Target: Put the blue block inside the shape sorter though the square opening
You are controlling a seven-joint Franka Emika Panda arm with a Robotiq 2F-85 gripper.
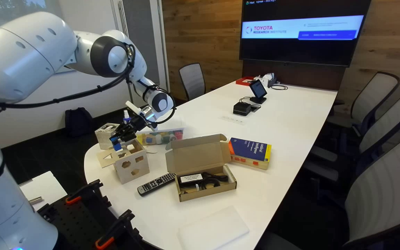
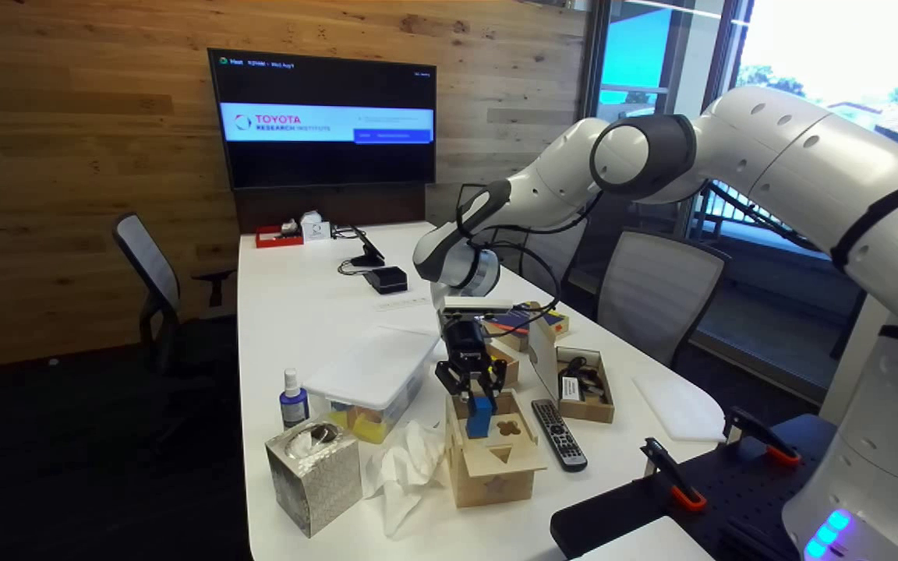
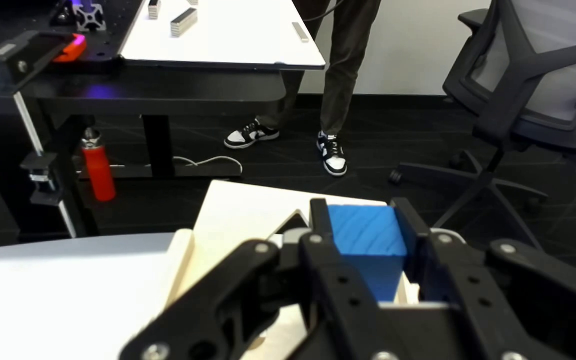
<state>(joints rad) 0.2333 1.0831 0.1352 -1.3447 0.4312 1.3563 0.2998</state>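
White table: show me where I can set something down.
Bare: between the remote and white sheet; between the blue book and tablet, beside a flat card. Crowded: around the shape sorter, with tissue box, plastic bin, and the gripper holding the blue block.

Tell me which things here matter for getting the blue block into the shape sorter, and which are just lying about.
For the job:
blue block, held in the tool
wooden shape sorter

Just lying about:
remote control
tissue box
spray bottle
book
open cardboard box

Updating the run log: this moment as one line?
gripper: closed on blue block | position: over wooden box, not inside | lid contact: unclear
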